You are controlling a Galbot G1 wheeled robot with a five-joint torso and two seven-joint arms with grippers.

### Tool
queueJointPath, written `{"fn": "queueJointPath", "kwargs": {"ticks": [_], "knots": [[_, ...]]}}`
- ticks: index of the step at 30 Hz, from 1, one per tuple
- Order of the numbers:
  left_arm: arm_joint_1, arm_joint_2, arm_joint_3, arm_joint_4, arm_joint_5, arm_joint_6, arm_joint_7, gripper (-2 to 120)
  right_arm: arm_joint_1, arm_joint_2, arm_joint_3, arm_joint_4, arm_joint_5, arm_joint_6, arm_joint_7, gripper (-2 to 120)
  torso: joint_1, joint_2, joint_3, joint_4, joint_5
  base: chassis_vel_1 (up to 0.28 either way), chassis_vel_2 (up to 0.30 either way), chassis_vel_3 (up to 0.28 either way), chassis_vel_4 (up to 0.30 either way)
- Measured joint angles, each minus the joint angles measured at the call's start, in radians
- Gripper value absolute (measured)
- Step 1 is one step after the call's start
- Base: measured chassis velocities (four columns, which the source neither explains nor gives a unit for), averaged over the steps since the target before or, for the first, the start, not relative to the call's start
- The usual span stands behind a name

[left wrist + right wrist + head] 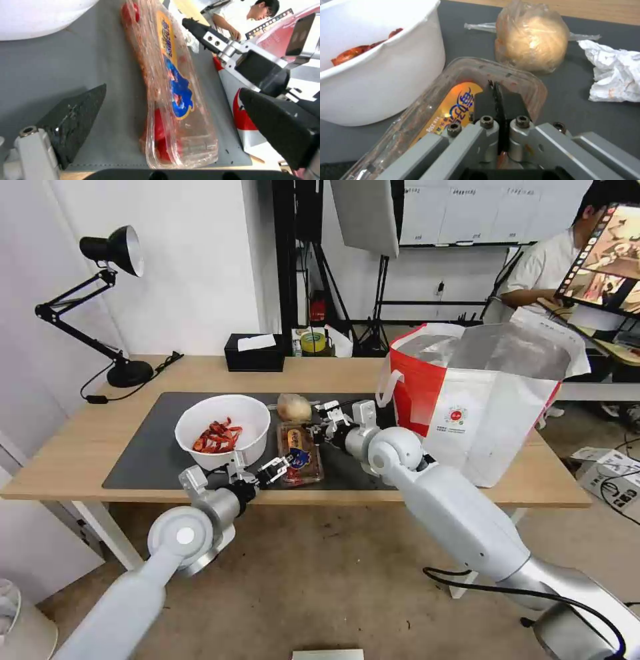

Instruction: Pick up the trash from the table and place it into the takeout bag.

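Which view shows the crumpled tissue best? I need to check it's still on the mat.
The right wrist view: the crumpled tissue lies in plain sight on the dark mat. The head view shows only a scrap of it behind the right claw. The left wrist view gives no clear sight of it.

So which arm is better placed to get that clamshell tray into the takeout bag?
Probably the right. The right gripper is shut over the clamshell tray's far end, nearest the takeout bag. The left gripper is open at the tray's near end, on the side away from the bag.
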Motion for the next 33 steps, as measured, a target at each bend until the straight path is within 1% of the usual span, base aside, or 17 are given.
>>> {"fn": "queueJointPath", "kwargs": {"ticks": [12,33], "knots": [[-0.009,-0.005,0.018,0.005,0.0,0.0,-0.005,100,-0.015,-0.004,0.01,-0.002,-0.002,-0.001,0.001,0,0.0,0.0,0.0,0.0,0.0,0.0,0.0,0.0,0.0],[-0.019,-0.005,0.022,0.015,-0.004,0.001,-0.009,100,-0.016,-0.007,0.008,0.004,-0.001,-0.003,0.003,0,0.0,0.0,0.0,0.0,0.0,0.0,0.0,0.0,0.0]]}}
